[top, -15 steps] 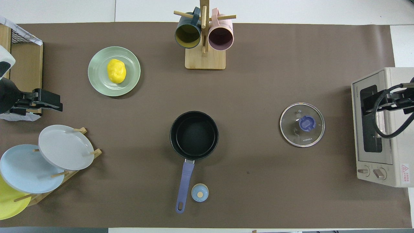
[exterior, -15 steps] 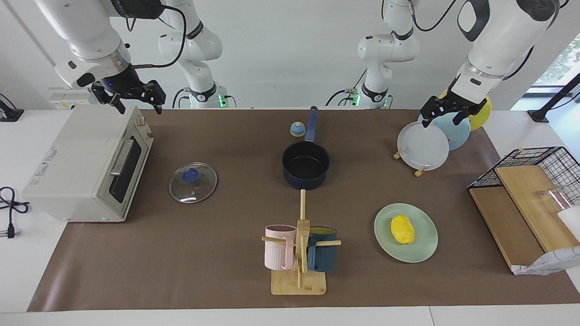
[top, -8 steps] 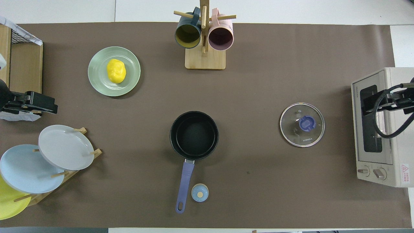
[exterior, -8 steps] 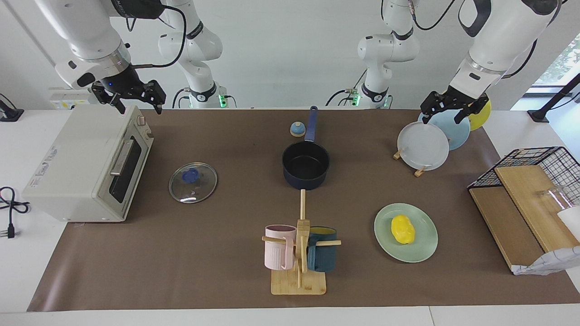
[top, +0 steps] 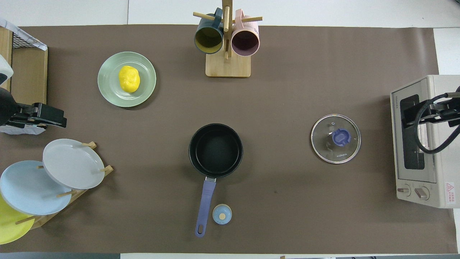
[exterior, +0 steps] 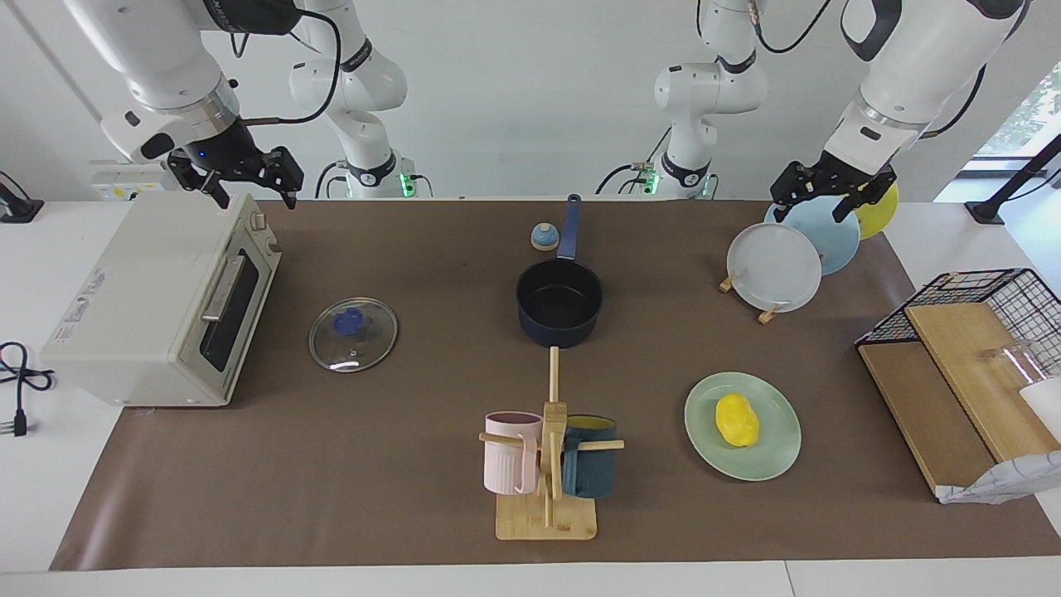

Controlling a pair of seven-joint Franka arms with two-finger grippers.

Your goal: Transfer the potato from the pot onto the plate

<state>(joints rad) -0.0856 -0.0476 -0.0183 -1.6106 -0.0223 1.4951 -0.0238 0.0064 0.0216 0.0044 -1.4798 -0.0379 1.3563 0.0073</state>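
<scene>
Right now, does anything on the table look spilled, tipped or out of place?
Nothing stands out. The potato lies on the mint-green plate, the saucepan sits upright and empty, and its glass lid lies flat beside it, toward the right arm's end.

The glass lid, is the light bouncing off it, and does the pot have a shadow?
In the facing view, the glass lid shows pale shiny streaks; in the overhead view only faint ones. The pot casts a soft dark shadow on the brown mat in both views.
</scene>
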